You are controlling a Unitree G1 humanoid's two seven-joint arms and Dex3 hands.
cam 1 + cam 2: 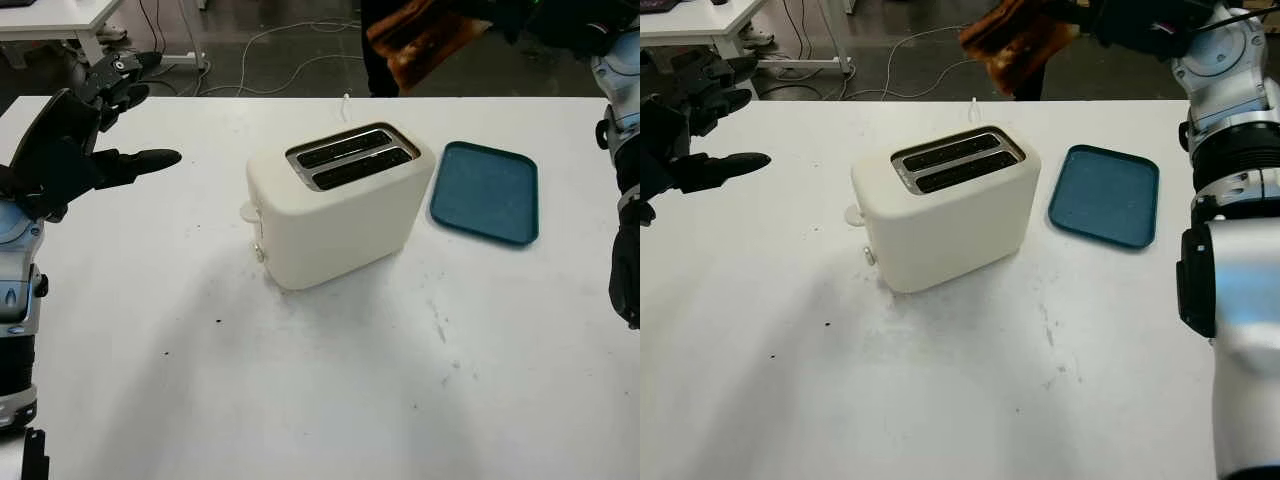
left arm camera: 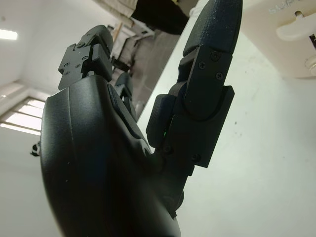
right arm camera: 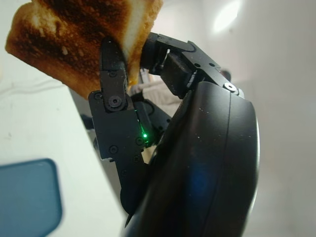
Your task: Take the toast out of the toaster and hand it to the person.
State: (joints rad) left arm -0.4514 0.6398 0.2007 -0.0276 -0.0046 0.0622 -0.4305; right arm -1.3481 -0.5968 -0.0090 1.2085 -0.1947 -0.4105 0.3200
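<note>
A cream two-slot toaster (image 1: 335, 203) stands mid-table, both slots dark. High above the table's far edge, my right hand (image 1: 1120, 22) is shut on a browned slice of toast (image 1: 1015, 40), which sticks out to the left of the fingers. Up close, the toast (image 3: 74, 39) shows dark scorch streaks, pinched between black fingers (image 3: 112, 94). A dark-clothed person (image 1: 380, 60) stands just behind the toast. My left hand (image 1: 95, 150) hovers open above the table's left side, well away from the toaster.
A teal tray (image 1: 487, 192) lies right of the toaster. Cables run over the floor beyond the table, and a white desk (image 1: 55, 20) stands at the far left. Bare white tabletop (image 1: 330, 380) spreads in front of the toaster.
</note>
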